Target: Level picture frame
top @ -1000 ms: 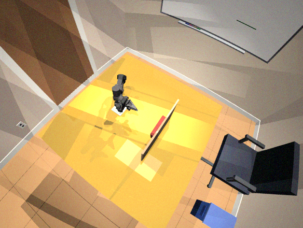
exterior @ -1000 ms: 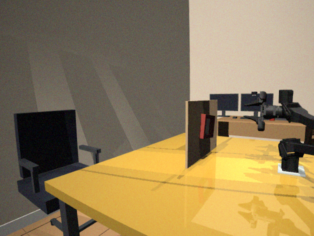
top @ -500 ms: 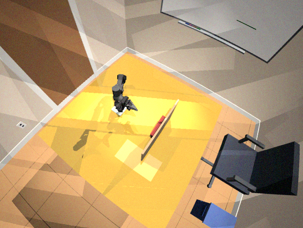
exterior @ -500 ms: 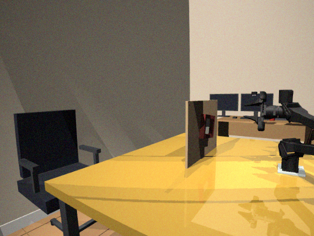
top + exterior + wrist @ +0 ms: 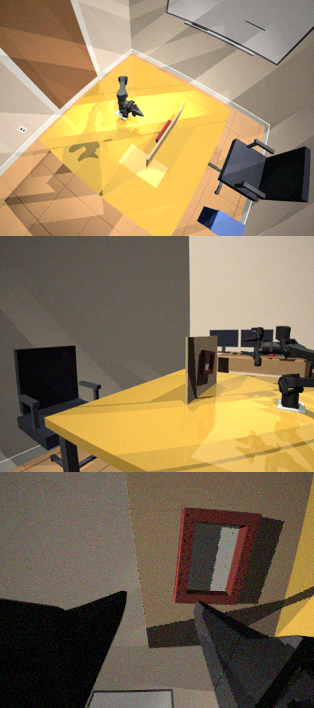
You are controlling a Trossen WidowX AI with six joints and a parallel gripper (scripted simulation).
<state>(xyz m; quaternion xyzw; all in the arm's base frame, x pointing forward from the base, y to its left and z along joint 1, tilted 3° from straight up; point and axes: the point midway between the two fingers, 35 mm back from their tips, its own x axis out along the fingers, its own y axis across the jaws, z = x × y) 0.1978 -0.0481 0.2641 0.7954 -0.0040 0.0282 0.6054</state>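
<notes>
The red picture frame (image 5: 163,131) (image 5: 208,352) (image 5: 184,554) hangs on the upright tan board (image 5: 178,112) (image 5: 189,362) (image 5: 155,572). It looks slightly crooked: its near end in the exterior view, the left end seen from the front, sits higher. In the wrist view, turned sideways, the frame lies against the board's face. The screw and notched strip are hidden behind it. My gripper (image 5: 142,115) (image 5: 242,346) (image 5: 161,601) is open and empty, held in front of the board at a distance and not touching the frame.
The board stands on the yellow table (image 5: 203,101) (image 5: 126,428). A dark chair (image 5: 243,162) (image 5: 48,378) is beyond the table edge behind the board. A blue bin (image 5: 227,223) is on the floor. A desk with two monitors (image 5: 223,338) is at the back.
</notes>
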